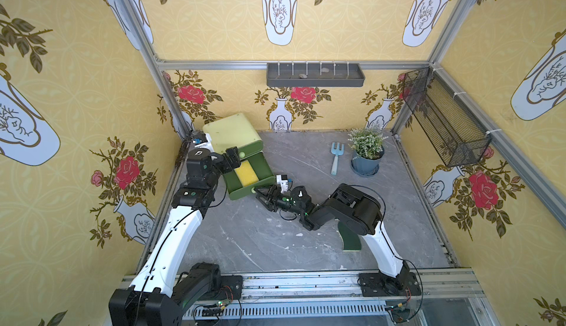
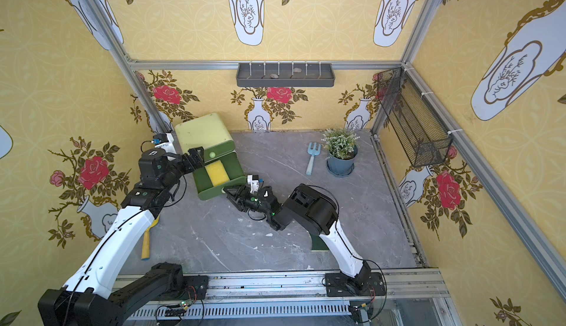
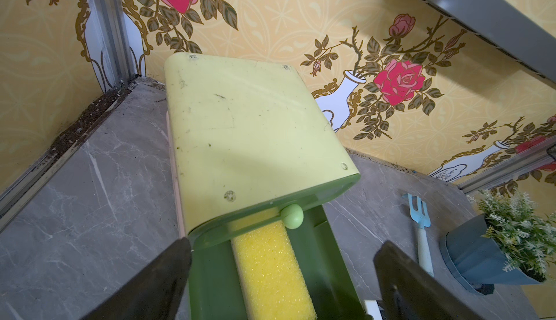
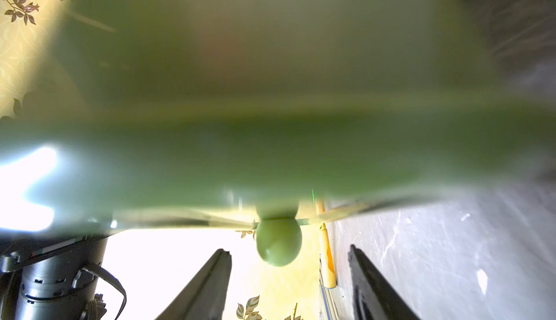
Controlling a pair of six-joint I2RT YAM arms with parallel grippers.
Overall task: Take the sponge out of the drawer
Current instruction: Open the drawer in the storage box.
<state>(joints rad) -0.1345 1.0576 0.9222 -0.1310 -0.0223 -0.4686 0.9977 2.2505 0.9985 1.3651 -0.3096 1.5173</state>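
Observation:
A yellow sponge (image 1: pixel 245 172) (image 2: pixel 216 172) (image 3: pixel 270 270) lies flat in the dark green drawer (image 1: pixel 242 194) (image 2: pixel 211 194) (image 3: pixel 210 279). This lower drawer is pulled out of a light green cabinet (image 1: pixel 231 131) (image 3: pixel 240 129). My left gripper (image 1: pixel 232 156) (image 2: pixel 196 156) (image 3: pixel 284 244) hovers open over the drawer's inner end, near the upper drawer's knob, holding nothing. At the drawer's front, my right gripper (image 1: pixel 260 194) (image 2: pixel 229 194) (image 4: pixel 288 250) is open. The round green knob (image 4: pixel 278 244) sits between its fingertips, touching neither.
A blue garden fork (image 1: pixel 336 157) and a potted plant (image 1: pixel 367 152) stand at the back right. A dark green pad (image 1: pixel 350 238) lies under my right arm. A yellow-handled tool (image 2: pixel 146 241) lies by the left arm. A grey shelf (image 1: pixel 315 74) and a wire basket (image 1: pixel 444 119) hang on the walls.

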